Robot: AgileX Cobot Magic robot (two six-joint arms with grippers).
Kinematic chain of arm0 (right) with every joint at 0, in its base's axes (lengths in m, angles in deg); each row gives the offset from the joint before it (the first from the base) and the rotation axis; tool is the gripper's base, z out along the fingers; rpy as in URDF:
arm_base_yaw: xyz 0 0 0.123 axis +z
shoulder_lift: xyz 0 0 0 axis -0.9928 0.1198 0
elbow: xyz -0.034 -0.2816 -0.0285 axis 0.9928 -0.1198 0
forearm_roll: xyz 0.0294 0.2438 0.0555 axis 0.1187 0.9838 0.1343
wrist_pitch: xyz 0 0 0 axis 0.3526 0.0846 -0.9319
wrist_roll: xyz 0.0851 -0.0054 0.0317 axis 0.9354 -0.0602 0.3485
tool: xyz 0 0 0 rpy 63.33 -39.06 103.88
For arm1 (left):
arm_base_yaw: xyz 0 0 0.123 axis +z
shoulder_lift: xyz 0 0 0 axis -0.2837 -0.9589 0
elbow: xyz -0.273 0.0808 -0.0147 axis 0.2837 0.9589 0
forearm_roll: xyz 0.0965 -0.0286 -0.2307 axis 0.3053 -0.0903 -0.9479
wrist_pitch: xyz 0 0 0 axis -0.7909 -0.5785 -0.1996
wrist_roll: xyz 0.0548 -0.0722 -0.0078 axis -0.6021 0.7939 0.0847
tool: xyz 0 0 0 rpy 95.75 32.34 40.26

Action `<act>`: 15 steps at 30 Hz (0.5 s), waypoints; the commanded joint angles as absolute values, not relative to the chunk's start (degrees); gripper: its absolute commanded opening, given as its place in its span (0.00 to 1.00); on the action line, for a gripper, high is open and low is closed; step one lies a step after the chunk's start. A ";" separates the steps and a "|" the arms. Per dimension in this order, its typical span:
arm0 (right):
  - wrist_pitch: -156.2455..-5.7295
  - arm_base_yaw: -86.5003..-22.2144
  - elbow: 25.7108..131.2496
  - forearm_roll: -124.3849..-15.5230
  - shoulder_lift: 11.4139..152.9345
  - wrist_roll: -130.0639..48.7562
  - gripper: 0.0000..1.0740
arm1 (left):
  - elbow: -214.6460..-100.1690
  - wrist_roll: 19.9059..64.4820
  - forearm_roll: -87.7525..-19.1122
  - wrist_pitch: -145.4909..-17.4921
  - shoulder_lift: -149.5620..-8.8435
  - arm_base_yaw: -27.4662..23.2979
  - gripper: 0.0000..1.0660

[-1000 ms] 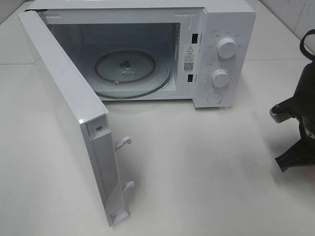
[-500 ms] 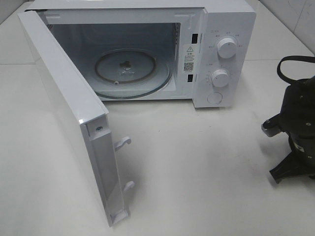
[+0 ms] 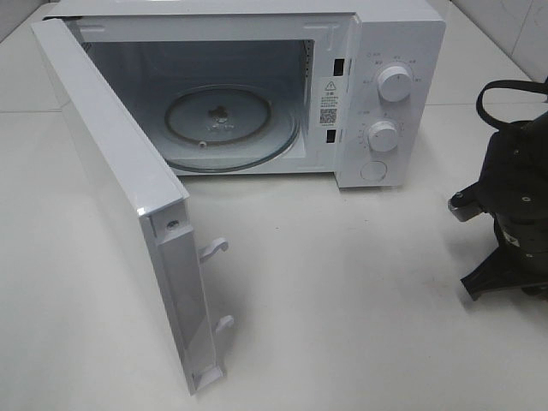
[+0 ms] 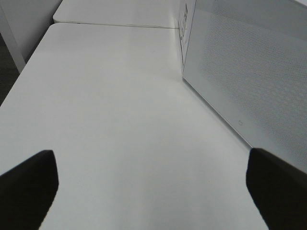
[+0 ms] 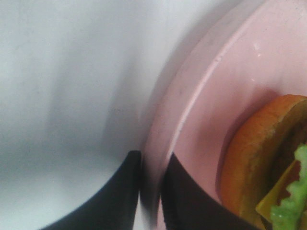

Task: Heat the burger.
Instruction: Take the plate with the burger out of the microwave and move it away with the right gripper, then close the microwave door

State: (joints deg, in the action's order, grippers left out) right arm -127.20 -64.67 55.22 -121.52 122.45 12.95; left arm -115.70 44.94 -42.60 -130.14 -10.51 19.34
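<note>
The burger (image 5: 268, 158), orange-brown bun with green lettuce showing, sits on a pink plate (image 5: 216, 81), partly cropped.

surface: white tabletop (image 3: 360, 300), matte, a seam line running across it behind the front slab | second white slab (image 4: 115, 12) butted behind the first | far right corner: pale tiled wall (image 3: 514, 26) | left edge in the left wrist view: dark floor (image 4: 5, 72) below the tabletop | light: soft, even, faint shadows
</note>
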 commanded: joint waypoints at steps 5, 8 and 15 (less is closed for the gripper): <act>-129.09 -64.96 55.68 -120.32 122.11 10.37 0.43 | -115.64 44.94 -42.89 -129.79 -9.19 19.29 0.94; -129.43 -64.96 56.48 -116.65 118.67 7.56 0.50 | -115.64 44.94 -42.89 -129.79 -9.19 19.29 0.94; -126.11 -64.96 56.54 -103.82 108.99 -5.10 0.55 | -115.64 44.94 -42.89 -129.79 -9.19 19.29 0.94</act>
